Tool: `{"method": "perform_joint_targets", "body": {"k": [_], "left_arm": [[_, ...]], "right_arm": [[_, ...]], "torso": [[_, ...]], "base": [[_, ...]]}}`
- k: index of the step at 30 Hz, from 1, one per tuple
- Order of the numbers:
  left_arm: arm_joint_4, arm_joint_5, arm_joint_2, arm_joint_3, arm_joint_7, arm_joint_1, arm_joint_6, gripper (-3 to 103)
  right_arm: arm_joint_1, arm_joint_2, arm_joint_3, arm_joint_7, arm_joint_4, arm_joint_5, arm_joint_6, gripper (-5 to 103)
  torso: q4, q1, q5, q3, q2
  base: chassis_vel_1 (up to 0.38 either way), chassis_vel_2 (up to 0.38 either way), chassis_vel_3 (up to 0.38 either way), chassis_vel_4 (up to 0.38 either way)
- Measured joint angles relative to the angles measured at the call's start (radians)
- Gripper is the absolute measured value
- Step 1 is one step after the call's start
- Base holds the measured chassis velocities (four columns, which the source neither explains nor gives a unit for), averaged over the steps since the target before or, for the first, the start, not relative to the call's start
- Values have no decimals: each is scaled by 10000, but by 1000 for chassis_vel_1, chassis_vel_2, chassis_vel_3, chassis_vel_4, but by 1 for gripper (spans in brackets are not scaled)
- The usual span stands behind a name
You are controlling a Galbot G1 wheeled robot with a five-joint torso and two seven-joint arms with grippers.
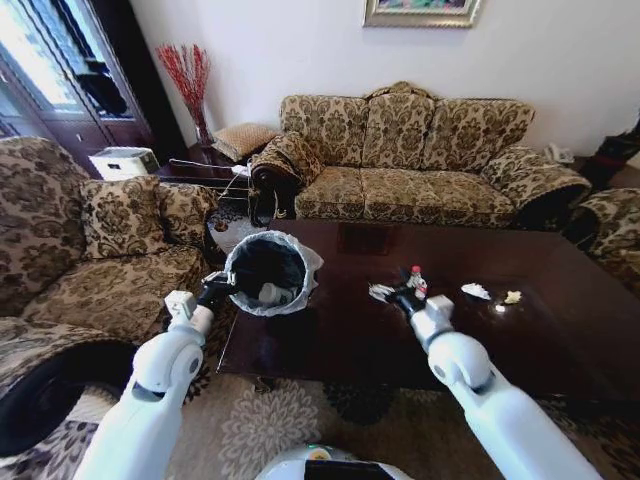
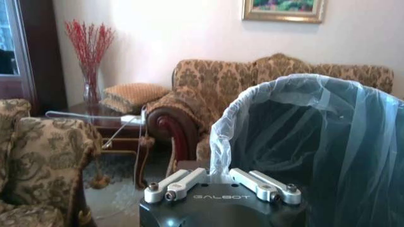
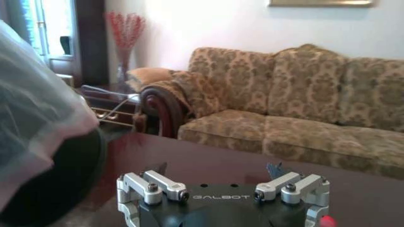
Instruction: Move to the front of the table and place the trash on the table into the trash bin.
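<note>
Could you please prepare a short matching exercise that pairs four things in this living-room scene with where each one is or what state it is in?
Things:
1. trash bin
2. left gripper
3. right gripper
4. paper scraps

Places or states:
A. lying on the table, beyond the right arm
B. at the table's left edge, lined with translucent plastic
C. over the table beside a red-capped bottle
D. closed on the bin's rim

Pairs: 1-B, 2-D, 3-C, 4-A

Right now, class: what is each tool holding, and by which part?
Left tool grips the trash bin by its lined rim. Right tool looks open beside the bottle, holding nothing.
</note>
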Motion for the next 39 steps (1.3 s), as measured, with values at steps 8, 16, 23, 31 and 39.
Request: {"method": "perform_joint_targets", "body": {"k": [8,16,23,31,39], "left_arm": [[17,262,-229,23,88,230,-314,1],[-90,310,-243,12,117,318,-328,1],[-92,323,-216,10,120,293,-309,1],[-93,336,-228,1,151,293,-283,1],[-165,313,-240,-1,158,257,-261,1]], "right_arm": [[-558,755,262,-221,246,-1109,166,100],[-802,930,256,-235,254,-1342,194,100],[-936,934,368,-222,158,-1305,249,100],[-1092,961,471,-183,143,-1286,272,100],[-1827,1156,726,-187,142,-1466,864,100]], "torso": [[17,2,-4,1,0],[9,2,-3,2,0],[12,3,-4,2,0],[7,3,-2,1,0],[9,1,0,1,0]], "base": [[0,0,0,0],[-5,-5,9,8],[-92,-97,97,129],[-219,-273,212,263],[-253,-318,250,310]]}}
